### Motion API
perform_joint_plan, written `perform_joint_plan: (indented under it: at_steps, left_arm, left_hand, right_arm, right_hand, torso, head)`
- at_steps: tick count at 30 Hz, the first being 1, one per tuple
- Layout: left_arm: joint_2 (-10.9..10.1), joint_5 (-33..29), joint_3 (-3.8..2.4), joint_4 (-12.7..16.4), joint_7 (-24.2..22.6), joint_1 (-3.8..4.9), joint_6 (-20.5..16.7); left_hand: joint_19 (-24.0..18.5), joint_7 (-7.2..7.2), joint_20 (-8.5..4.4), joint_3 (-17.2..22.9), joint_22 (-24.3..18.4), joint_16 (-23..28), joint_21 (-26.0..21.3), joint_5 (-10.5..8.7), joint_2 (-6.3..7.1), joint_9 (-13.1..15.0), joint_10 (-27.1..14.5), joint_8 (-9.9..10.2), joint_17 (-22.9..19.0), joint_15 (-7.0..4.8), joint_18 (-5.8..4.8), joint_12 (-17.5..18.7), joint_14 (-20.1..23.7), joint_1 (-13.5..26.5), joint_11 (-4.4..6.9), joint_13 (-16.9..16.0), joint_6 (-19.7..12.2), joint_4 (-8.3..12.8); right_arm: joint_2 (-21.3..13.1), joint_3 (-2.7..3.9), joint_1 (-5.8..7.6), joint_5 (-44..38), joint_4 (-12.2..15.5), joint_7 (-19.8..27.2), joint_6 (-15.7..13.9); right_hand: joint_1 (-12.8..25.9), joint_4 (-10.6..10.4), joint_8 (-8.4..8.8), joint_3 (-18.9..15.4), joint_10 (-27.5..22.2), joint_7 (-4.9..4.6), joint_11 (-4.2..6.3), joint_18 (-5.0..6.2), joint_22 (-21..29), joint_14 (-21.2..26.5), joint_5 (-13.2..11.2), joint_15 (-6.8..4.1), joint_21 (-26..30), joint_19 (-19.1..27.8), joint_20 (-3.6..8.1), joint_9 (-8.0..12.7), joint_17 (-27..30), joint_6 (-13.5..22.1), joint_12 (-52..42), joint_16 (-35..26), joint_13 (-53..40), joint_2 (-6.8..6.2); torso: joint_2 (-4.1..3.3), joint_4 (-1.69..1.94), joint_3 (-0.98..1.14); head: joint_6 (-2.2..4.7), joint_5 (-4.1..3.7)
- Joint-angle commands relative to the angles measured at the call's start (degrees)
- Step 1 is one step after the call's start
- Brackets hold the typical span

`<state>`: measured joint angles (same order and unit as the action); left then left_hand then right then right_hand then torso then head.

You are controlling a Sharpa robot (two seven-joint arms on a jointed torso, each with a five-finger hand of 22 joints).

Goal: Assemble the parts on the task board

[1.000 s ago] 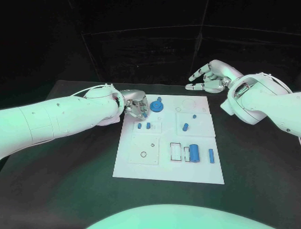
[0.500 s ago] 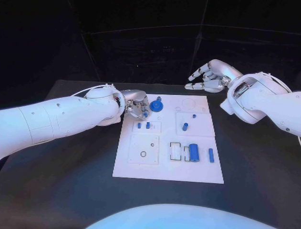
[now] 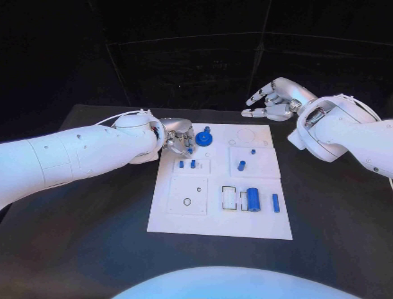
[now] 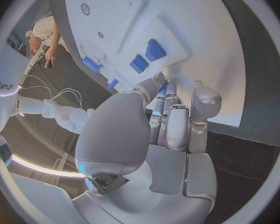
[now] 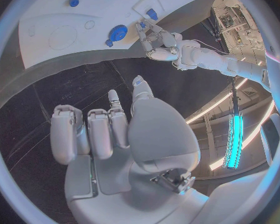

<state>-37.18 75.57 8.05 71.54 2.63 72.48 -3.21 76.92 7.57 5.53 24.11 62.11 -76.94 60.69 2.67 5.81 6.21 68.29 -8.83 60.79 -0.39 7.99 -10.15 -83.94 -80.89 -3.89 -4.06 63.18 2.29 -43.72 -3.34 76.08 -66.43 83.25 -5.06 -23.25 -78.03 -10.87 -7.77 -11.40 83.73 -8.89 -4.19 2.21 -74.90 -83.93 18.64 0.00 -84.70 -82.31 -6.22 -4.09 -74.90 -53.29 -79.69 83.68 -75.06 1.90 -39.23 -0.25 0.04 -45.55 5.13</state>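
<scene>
The white task board (image 3: pixel 183 215) lies mid-table. My left hand (image 3: pixel 177 138) hovers at its far left corner, fingers curled, pinching a small blue part (image 3: pixel 189 149) at the fingertips; the left wrist view shows blue between the fingers (image 4: pixel 163 88). Right beside it on the board lies a blue round gear piece (image 3: pixel 204 138). Two small blue parts (image 3: pixel 187 164) stand just nearer. A blue peg (image 3: pixel 242 166) and a blue cylinder (image 3: pixel 253 199) are further right. My right hand (image 3: pixel 275 99) hangs beyond the board's far right corner, fingers loosely apart, holding nothing.
A thin blue pin (image 3: pixel 275 203) lies next to the cylinder by a white rectangular slot (image 3: pixel 230 197). The near left of the board has a square plate with a small hole (image 3: pixel 187 202). Black table (image 3: pixel 80 237) surrounds the board.
</scene>
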Motion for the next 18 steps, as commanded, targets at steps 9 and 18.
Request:
perform_joint_plan:
  at_steps: [9,18]
  left_arm:
    - [0.7,0.2,0.06,-0.3,1.5,-0.04,2.7]
    - [0.8,0.2,0.06,-0.5,1.8,-0.04,2.7]
  left_hand:
    - [-0.2,0.13,-0.39,0.3,-0.1,-0.1,-0.1,0.17,-0.1,-0.1,0.2,0.4,-0.1,-0.39,-0.76,0.5,-0.4,0.5,-0.01,0.0,0.1,0.1]
    - [-0.3,0.41,-0.3,0.4,0.0,-0.1,-0.2,0.16,0.04,-0.4,-0.3,1.1,-0.3,-0.23,-0.79,1.0,-0.3,0.8,-0.26,0.1,-0.7,0.1]
  right_arm:
    - [0.1,0.03,0.11,0.0,0.2,0.3,0.1]
    - [0.0,0.03,0.11,0.0,0.2,0.3,0.1]
  right_hand:
    - [-0.1,-0.2,-0.27,-0.1,0.1,0.02,0.28,0.49,-4.2,-3.6,0.2,-0.3,0.3,0.3,0.13,0.1,-3.4,0.3,0.3,-0.2,-6.1,0.5]
    - [-0.2,-0.3,-0.3,-0.3,0.1,0.02,0.28,0.5,-4.2,-3.5,0.2,-0.3,0.4,0.3,0.13,0.1,-3.3,0.3,0.3,-0.2,-6.0,0.6]
  torso:
    - [-0.03,-0.01,-0.02]
    - [0.01,0.04,-0.01]
  head:
    - [-0.11,-0.07]
    - [-0.11,-0.19]
